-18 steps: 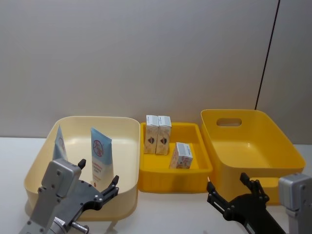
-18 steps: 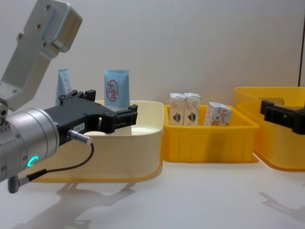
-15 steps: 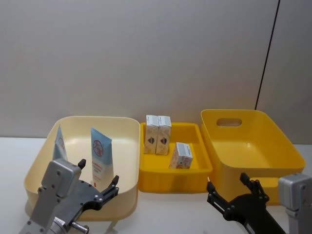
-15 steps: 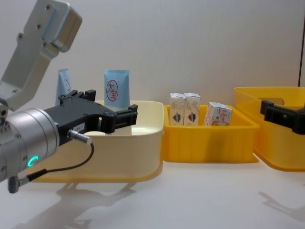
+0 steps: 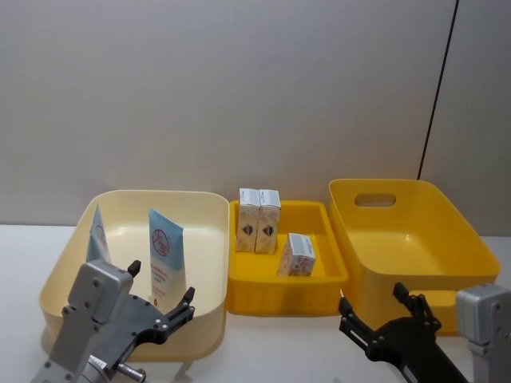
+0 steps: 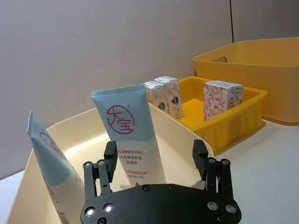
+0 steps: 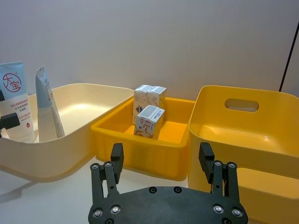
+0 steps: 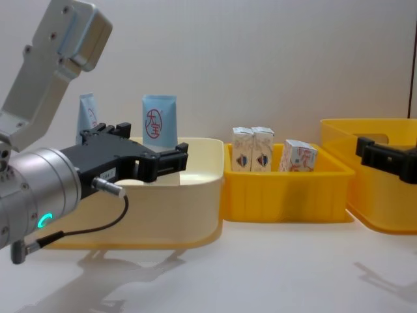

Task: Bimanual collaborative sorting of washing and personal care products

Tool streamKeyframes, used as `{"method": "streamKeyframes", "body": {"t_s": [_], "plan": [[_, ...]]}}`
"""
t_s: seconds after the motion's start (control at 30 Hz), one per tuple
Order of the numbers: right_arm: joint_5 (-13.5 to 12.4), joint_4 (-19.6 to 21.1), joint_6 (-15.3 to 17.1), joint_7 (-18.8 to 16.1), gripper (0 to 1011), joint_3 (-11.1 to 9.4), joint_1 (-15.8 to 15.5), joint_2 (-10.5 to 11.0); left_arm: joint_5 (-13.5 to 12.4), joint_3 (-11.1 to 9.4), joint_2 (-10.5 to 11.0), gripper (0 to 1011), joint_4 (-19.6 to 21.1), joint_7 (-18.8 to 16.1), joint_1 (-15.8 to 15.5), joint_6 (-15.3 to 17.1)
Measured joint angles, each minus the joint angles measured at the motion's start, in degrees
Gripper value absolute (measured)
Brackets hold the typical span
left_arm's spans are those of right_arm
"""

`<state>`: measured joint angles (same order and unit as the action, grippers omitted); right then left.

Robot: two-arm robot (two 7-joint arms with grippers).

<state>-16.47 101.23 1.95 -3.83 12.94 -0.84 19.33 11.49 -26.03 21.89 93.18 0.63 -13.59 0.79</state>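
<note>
Left gripper [image 5: 160, 282] – jaws wide apart, empty, near front wall of cream bin [image 5: 209, 239]. Inside bin, upright: far-left tube [image 5: 97, 233], nearer tube [image 5: 164, 255]. Middle yellow tray [image 5: 287, 299]: 2 cartons [image 5: 259, 219] upright, touching; 3rd carton [image 5: 298, 254] tilted. Right gripper [image 5: 371, 297] – jaws wide apart, empty, before large yellow bin [image 5: 415, 239].

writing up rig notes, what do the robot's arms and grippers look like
Left gripper and right gripper: black two-finger jaws on black plates dotted with silver screws. Arms are boxy silver-grey metal links; the left wrist is a round barrel with a cyan light and a thin black cable.
</note>
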Motion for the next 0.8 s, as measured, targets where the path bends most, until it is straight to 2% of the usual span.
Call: {"method": "streamKeyframes", "body": {"t_s": [0.8], "plan": [[0.0,0.0,0.0,0.0,1001,0.0,0.0,0.0,0.0,0.0,0.0,1003,0.0,0.0,0.0,0.0]]}}
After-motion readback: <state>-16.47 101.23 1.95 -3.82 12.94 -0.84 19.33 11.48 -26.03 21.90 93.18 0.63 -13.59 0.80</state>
